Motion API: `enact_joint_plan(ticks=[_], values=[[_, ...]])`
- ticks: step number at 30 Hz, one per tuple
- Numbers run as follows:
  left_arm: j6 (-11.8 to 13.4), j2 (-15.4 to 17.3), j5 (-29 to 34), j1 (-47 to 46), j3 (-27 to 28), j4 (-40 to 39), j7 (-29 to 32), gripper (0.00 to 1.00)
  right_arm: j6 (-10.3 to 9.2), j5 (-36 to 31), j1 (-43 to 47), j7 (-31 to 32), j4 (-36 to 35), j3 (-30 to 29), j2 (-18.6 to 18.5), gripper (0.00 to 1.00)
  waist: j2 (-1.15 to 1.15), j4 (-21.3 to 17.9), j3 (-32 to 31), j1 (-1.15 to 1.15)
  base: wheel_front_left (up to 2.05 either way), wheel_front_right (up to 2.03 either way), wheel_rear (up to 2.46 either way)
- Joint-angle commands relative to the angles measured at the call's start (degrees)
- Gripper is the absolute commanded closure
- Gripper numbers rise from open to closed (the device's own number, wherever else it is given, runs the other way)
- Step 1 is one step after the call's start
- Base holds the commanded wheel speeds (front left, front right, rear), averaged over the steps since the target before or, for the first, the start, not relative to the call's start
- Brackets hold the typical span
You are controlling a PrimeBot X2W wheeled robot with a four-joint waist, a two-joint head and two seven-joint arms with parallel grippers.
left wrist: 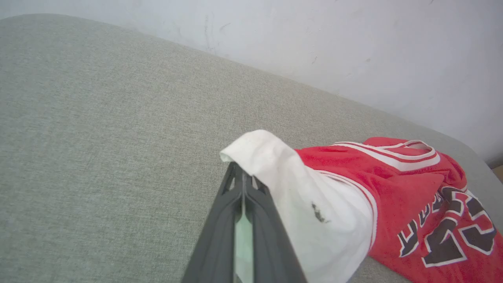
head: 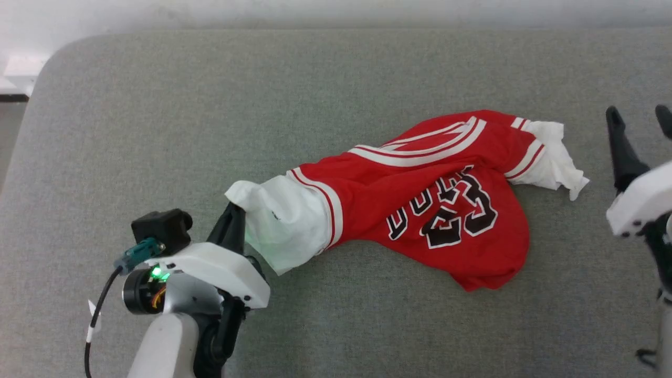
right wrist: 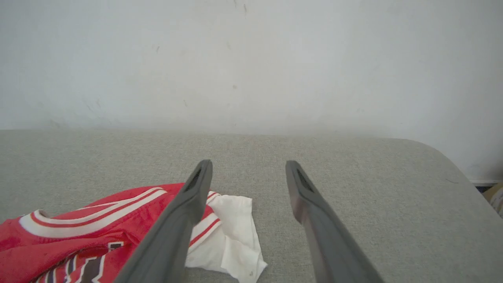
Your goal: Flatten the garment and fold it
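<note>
Nearest to us, our left claw (head: 234,212) is pressed together on the edge of one white sleeve (head: 283,226) of the jersey (head: 420,210), the cloth draped over its tips. In the left wrist view, that claw's (left wrist: 243,179) two dark fingers (left wrist: 220,220) meet with a pale strip of fabric between them, and the sleeve (left wrist: 314,204) hangs to their right. Beyond it the red jersey (left wrist: 393,184) lies crumpled on the grey padded surface (head: 157,105), its black lettering and number creased and tilted in the head view. The other sleeve (head: 551,157) lies just left of our right claw (head: 638,113). That claw (right wrist: 247,167) hovers with its jaws wide apart and nothing between them. The sleeve (right wrist: 235,232) shows beside its left finger (right wrist: 177,228). Farthest off stands a pale wall (right wrist: 251,59).
</note>
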Motion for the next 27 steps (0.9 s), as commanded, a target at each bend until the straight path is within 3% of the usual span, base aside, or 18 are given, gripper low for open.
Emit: enact_joint_plan(ticks=[1, 7, 13, 27], values=[[0.09, -0.33, -0.02, -0.58, -0.55, -0.95, -0.38, 1.0, -0.05, 0.01, -4.07, 5.1, 3.07, -0.35, -2.11, 0.0, 0.0, 0.89, 2.63, -0.01, 0.0, 0.0, 0.0], [-0.22, -0.34, 1.15, -2.32, -2.29, -2.29, -0.51, 1.0, -0.05, 0.97, -11.57, 19.29, 12.09, 0.72, -7.03, 0.0, 0.0, 2.32, 5.36, -0.01, 0.0, 0.0, 0.0], [-0.43, -0.25, 1.48, -3.26, -3.18, -3.13, -0.24, 1.0, -0.05, 2.43, -14.17, 25.74, 16.19, 2.93, -9.64, 0.0, 0.0, 3.88, 7.31, -0.01, 0.0, 0.0, 0.0], [-0.68, -0.51, 0.7, -3.8, -4.38, -3.39, -0.3, 1.0, -0.05, 2.31, -17.23, 24.19, 22.84, 5.2, -12.37, 0.0, 0.0, 6.1, 10.68, -0.01, 0.0, 0.0, 0.0]])
